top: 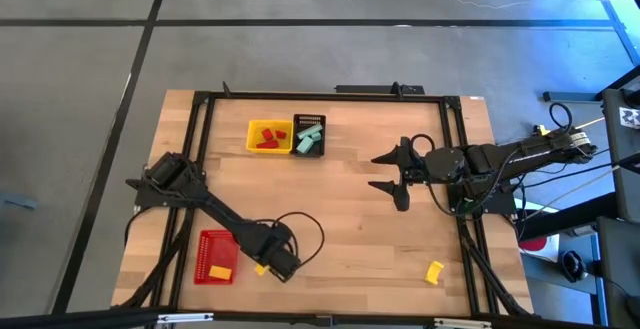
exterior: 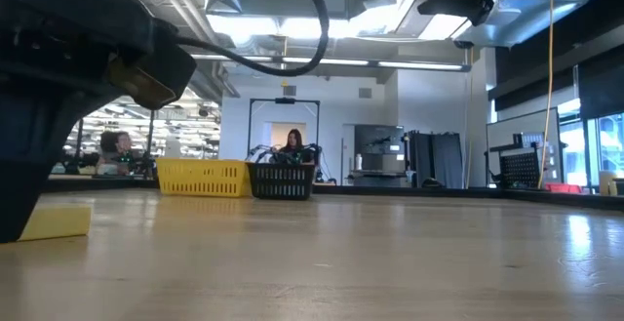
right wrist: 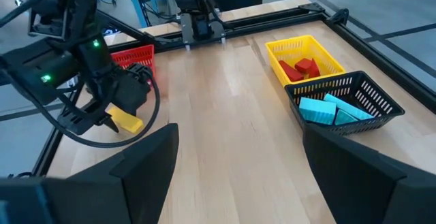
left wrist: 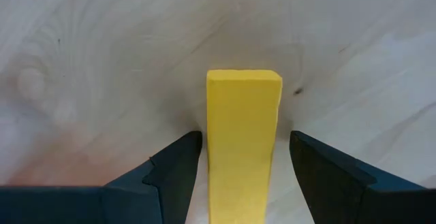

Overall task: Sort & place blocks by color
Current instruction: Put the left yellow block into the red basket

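Note:
My left gripper [left wrist: 245, 142] is down at the table's near edge, open. Its fingers stand on either side of a yellow block [left wrist: 243, 149] with a gap showing at each side. That yellow block [top: 261, 268] lies flat on the wood just right of the red basket [top: 215, 257]. Inside the red basket lies another yellow block [top: 222, 271]. A third yellow block [top: 433, 272] sits near the table's near right corner. Red blocks [right wrist: 302, 68] lie in the yellow basket [top: 268, 136], and teal blocks [right wrist: 330, 109] in the black basket [top: 308, 136]. My right gripper [top: 377, 171] hovers open above the table's middle right.
A black frame [top: 320, 96] runs along the table's far edge and down both sides. The yellow and black baskets stand side by side at the far middle. Bare wood [top: 340, 209] lies between the two arms. People [exterior: 292, 145] show in the room beyond the table.

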Robot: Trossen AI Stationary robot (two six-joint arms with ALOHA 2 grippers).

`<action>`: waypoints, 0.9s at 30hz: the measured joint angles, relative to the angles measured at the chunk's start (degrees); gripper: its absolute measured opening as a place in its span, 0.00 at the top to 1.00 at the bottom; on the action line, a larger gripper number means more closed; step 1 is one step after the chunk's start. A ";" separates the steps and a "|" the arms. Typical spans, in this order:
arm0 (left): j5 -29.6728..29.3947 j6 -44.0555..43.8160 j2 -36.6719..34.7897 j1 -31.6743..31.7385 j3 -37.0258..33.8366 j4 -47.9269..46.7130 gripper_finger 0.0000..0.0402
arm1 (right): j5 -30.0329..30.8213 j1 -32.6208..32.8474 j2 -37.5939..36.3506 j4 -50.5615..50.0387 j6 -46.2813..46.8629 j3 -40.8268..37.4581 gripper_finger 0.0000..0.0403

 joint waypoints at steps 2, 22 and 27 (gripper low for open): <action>0.02 -0.04 -0.07 0.02 -0.36 -0.06 0.44 | 0.00 0.01 0.00 -0.02 0.00 0.00 0.22; -5.65 17.59 -12.26 3.20 -0.69 -4.60 0.72 | 0.00 0.01 0.04 1.86 0.73 0.00 0.22; -16.39 28.54 -23.30 7.02 -0.71 -6.11 0.72 | 0.00 0.01 0.04 2.71 3.64 0.02 0.22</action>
